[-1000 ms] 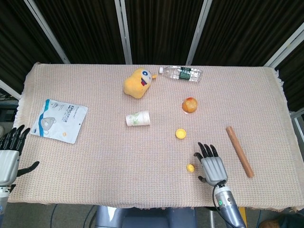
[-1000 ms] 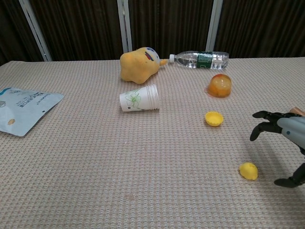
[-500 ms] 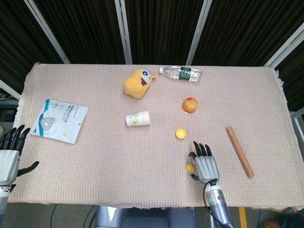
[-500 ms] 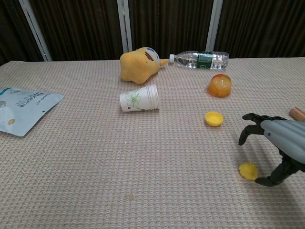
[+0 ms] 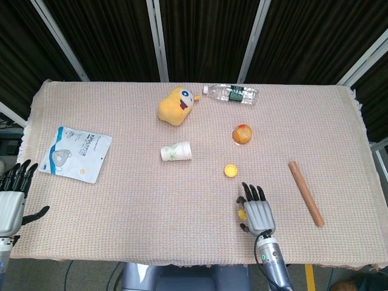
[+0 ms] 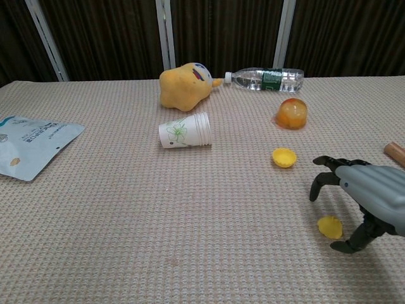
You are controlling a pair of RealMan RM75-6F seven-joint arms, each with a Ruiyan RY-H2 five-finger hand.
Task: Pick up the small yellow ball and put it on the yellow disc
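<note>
The small yellow ball (image 5: 242, 214) (image 6: 329, 227) lies on the cloth near the table's front edge. My right hand (image 5: 256, 210) (image 6: 364, 199) hovers over it with fingers spread and curved; the thumb sits just beside the ball and the ball is not gripped. The yellow disc (image 5: 230, 170) (image 6: 284, 157) lies a short way beyond the ball, toward the table's middle. My left hand (image 5: 12, 197) hangs open off the table's left front corner, holding nothing.
A wooden stick (image 5: 305, 193) lies right of the right hand. Farther back are an orange-red fruit (image 5: 242, 133), a tipped paper cup (image 5: 176, 151), a yellow plush toy (image 5: 175, 105) and a water bottle (image 5: 231, 93). A mask packet (image 5: 75, 153) lies at the left.
My right hand has slid leftward until it is over the ball, its thumb closing in beside it. The ball, disc and left hand have not moved.
</note>
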